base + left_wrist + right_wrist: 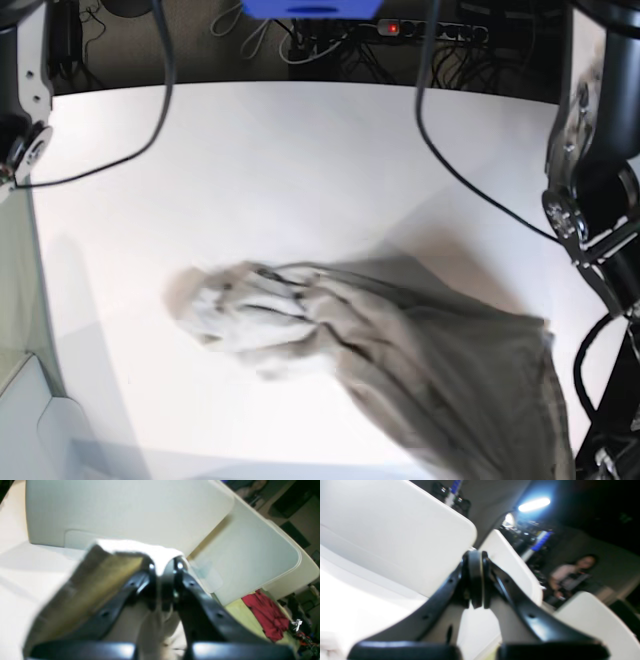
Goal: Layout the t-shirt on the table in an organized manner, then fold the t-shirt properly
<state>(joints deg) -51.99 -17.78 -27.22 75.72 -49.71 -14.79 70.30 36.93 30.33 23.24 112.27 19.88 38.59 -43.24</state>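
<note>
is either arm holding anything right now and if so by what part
The left gripper is shut on a fold of the t-shirt; which part of the shirt cannot be told. The right gripper is shut and holds nothing.

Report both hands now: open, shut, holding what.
Left hand: shut on the t-shirt, cloth pinched between its tips.
Right hand: shut, nothing visible between its tips.

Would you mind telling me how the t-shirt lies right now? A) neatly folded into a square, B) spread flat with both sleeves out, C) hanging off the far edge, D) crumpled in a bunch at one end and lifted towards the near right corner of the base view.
D: the t-shirt is bunched at its left end on the table and rises, stretched, toward the lower right.
</note>
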